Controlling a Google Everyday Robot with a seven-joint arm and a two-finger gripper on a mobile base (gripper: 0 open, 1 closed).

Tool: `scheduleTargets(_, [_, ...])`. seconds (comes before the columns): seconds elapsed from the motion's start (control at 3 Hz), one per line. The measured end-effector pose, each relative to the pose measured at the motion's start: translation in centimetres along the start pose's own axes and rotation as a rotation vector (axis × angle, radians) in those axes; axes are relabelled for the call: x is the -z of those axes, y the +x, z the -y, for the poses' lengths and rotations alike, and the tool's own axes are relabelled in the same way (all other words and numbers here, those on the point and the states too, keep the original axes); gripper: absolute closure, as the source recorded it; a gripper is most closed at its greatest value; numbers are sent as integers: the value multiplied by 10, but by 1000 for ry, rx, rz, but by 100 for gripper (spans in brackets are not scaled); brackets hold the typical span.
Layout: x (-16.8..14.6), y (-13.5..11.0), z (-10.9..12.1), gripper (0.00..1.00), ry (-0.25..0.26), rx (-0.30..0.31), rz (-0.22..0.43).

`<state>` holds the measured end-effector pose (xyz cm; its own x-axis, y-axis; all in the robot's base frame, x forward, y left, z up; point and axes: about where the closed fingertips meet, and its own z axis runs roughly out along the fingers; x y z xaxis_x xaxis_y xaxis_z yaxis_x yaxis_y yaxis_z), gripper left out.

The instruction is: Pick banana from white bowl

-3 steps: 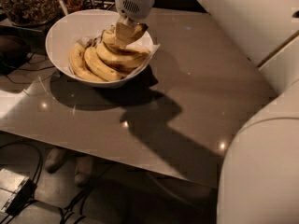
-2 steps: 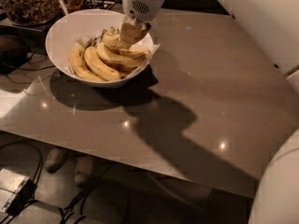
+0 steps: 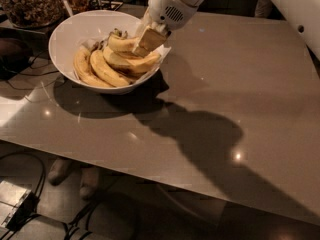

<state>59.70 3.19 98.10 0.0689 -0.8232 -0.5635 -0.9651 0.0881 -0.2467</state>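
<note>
The white bowl [image 3: 65, 39] stands at the table's far left and holds several yellow bananas. The top banana [image 3: 122, 43], with a dark stem tip, lies across the pile and sits slightly raised. My gripper [image 3: 148, 38] reaches down from the white arm into the bowl's right side. It is closed on the right end of that top banana. One tan finger pad [image 3: 151, 37] shows in front of the banana; the other is hidden behind it.
A dark glass jar of nuts [image 3: 30, 4] stands behind the bowl at the far left. Cables and a dark object [image 3: 12, 54] lie left of the bowl. The grey table [image 3: 225, 94] stretches to the right and front. The table's front edge runs diagonally below.
The arm's wrist has shifted right and up a little. The top banana now sits slightly higher on the pile, with the gripper on its right end.
</note>
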Motion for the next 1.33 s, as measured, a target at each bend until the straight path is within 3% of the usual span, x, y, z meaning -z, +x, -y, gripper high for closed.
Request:
scheduleTargets(0.67, [31,30,-33,100,17,33,160])
scheduleTargets(1.33, [56,76,-77,100,93,-31,242])
